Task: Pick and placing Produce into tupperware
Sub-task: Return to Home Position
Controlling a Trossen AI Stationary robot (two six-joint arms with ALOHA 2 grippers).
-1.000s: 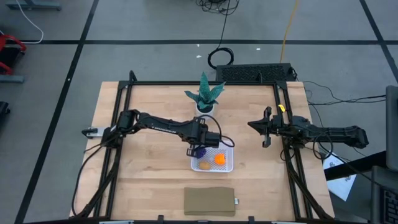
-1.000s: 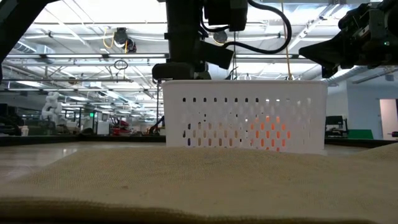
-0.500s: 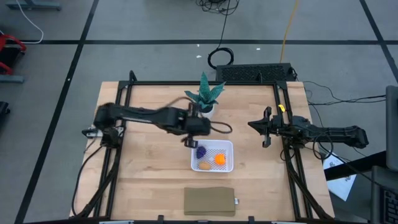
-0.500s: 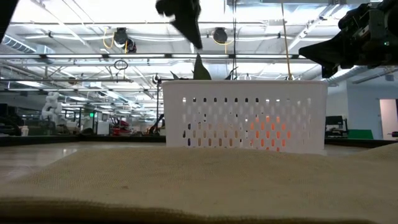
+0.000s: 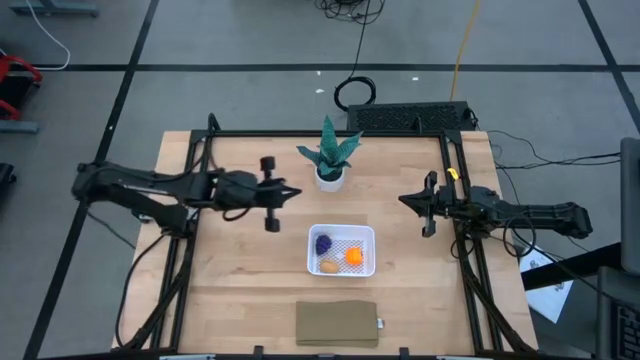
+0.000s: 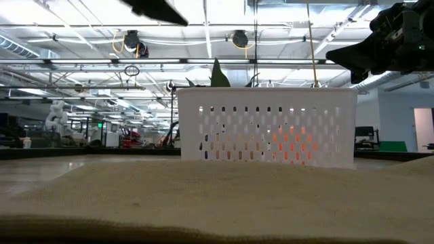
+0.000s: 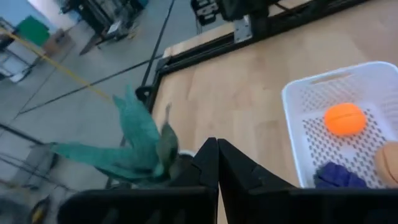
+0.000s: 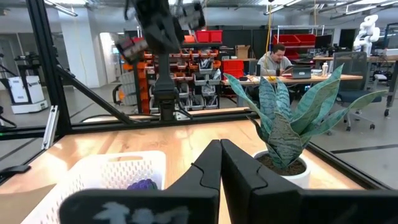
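Note:
The white tupperware (image 5: 342, 250) stands on the table right of centre. In it lie the produce: a dark purple lump (image 5: 322, 243), a bright orange ball (image 5: 353, 255) and a tan-orange piece (image 5: 329, 266). The left wrist view shows the tupperware's rim (image 7: 323, 78), the ball (image 7: 345, 118) and the purple lump (image 7: 339, 177) ahead. My left gripper (image 5: 292, 191) hovers shut and empty, left of the tupperware and pointing toward it. My right gripper (image 5: 404, 199) is shut and empty at the table's right side, well above the wood.
A green spiky plant in a white pot (image 5: 330, 158) stands behind the tupperware, close to my left gripper's far side. A flat tan pad (image 5: 338, 323) lies by the near edge. Black frame rails (image 5: 200, 190) run along the table's left, right and far sides.
My left gripper has risen from just over the tupperware's left part and drawn back toward the table's left edge, tipping from pointing down to nearly level. The purple lump lies where it was in the tupperware.

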